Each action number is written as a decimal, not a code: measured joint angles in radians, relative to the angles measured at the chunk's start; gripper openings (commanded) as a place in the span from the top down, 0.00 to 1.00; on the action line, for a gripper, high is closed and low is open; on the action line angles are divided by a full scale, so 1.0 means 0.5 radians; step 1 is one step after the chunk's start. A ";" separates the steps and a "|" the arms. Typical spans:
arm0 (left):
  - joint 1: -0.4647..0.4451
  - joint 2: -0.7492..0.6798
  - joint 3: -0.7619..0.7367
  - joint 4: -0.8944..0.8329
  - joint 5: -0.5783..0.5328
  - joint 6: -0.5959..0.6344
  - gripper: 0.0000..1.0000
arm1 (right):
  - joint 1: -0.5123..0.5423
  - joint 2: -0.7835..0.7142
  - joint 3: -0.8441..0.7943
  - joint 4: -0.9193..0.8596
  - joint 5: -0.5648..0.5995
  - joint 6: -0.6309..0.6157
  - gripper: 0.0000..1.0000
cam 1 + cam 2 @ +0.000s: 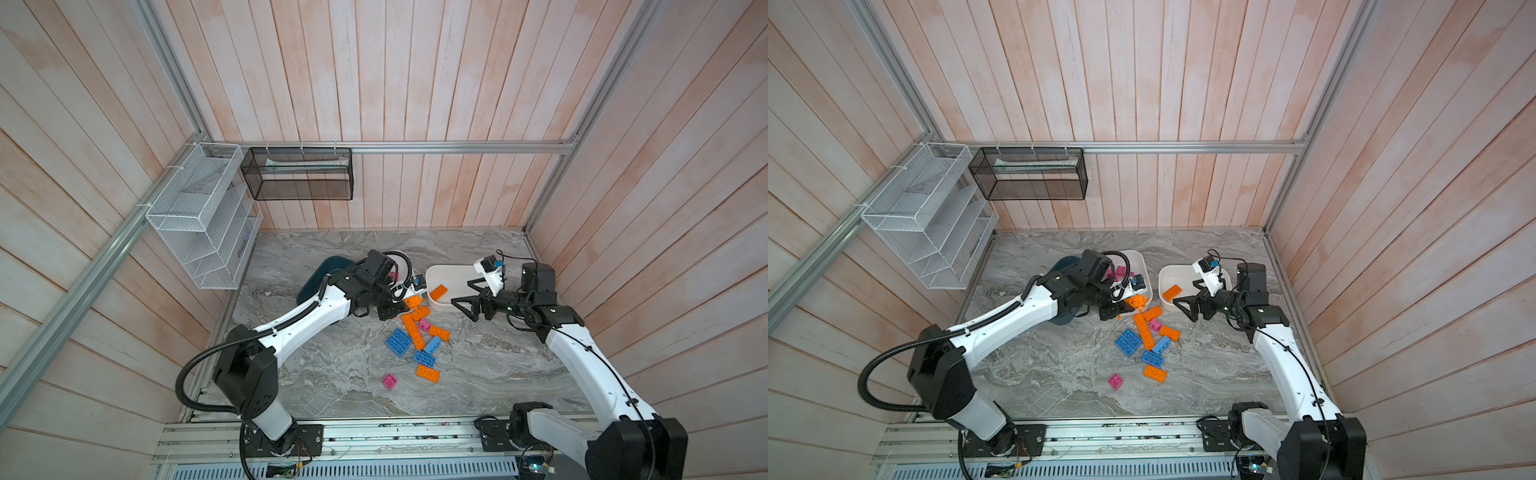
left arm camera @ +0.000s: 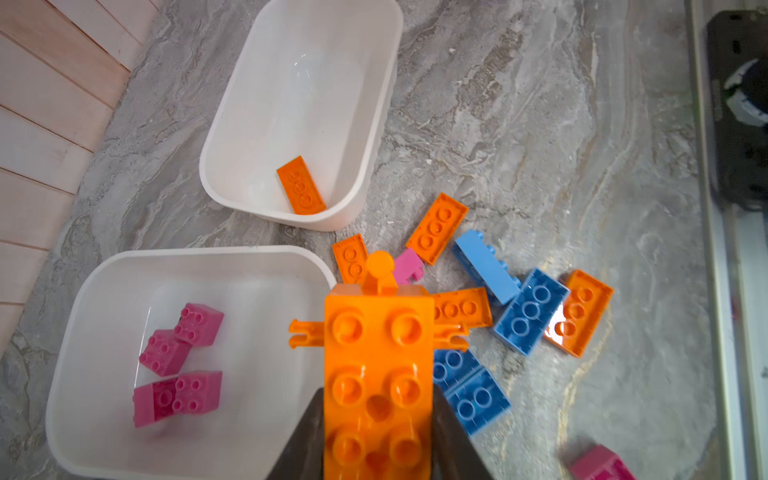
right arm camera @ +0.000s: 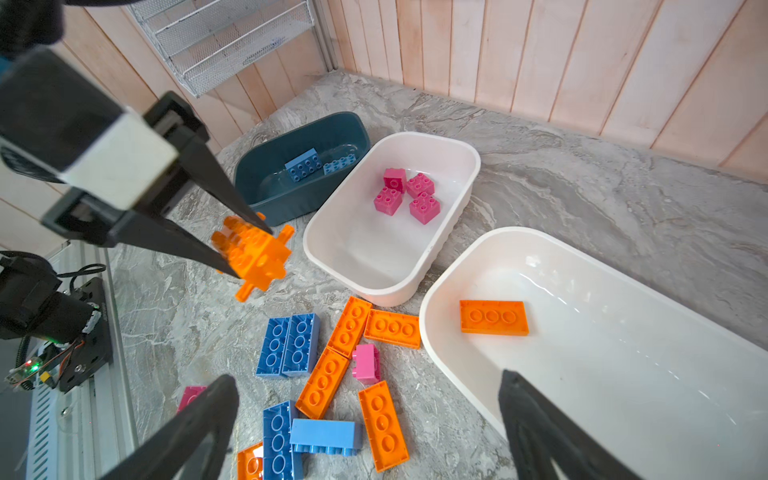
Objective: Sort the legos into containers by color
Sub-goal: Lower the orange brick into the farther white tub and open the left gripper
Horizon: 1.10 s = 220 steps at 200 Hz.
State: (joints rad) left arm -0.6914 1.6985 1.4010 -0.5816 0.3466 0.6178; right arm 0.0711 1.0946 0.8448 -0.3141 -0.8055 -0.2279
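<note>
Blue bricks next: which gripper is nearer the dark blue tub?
Left. The left gripper, holding an orange brick, is one tub away from the dark blue tub; the right gripper, open, is two away.

The white-and-black left arm (image 1: 307, 320) rises from the near edge of the grey marbled bench (image 1: 478, 374) and stretches toward its middle. The left hand (image 1: 404, 306) tilts downward, its black fingers (image 2: 303, 440) clamped on an orange studded plastic brick (image 2: 376, 357). The white-and-black right arm (image 1: 582, 361) bends in from the near right corner. The right hand (image 1: 460, 293) gapes wide, holds nothing and points leftward.
</note>
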 measured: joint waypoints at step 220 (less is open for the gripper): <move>-0.177 1.517 1.428 0.560 -0.211 0.040 0.32 | -0.275 -0.162 -0.001 0.102 0.014 0.043 0.02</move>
State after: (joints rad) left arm -0.7799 2.4569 2.1151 -0.3016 0.2409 0.6376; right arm -0.0666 1.0138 0.8444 -0.2630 -0.7986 -0.2066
